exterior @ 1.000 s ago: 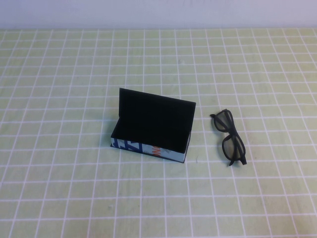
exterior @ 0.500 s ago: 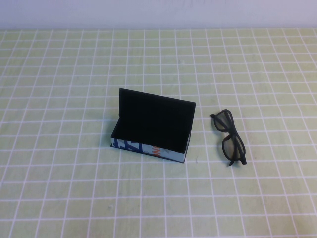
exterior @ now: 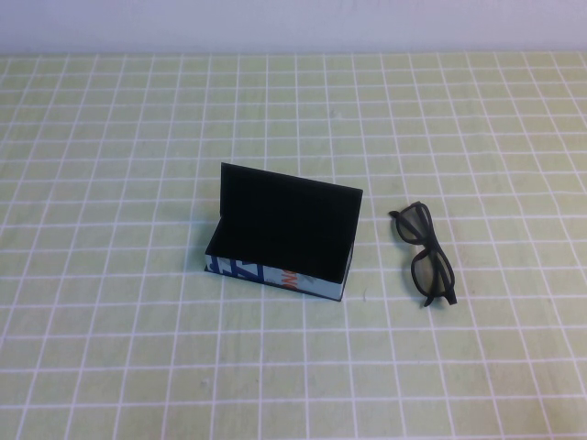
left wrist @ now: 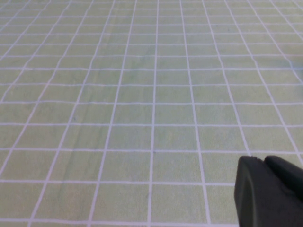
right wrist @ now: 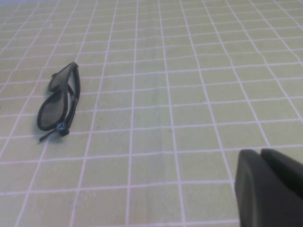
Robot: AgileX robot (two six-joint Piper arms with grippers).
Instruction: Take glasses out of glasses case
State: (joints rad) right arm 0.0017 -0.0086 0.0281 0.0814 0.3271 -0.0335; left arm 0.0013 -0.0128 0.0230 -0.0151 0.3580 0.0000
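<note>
The glasses case (exterior: 282, 236) stands open near the middle of the table, its flat black lid upright and its light-blue printed front (exterior: 307, 283) facing me. Its black inside looks empty. The black glasses (exterior: 427, 257) lie folded on the cloth a little to the right of the case; they also show in the right wrist view (right wrist: 57, 103). Neither arm shows in the high view. My left gripper (left wrist: 263, 161) is shut and empty over bare cloth. My right gripper (right wrist: 260, 153) is shut and empty, well apart from the glasses.
The table is covered by a light-green cloth with a white grid (exterior: 138, 348). A pale wall (exterior: 293, 23) runs along the far edge.
</note>
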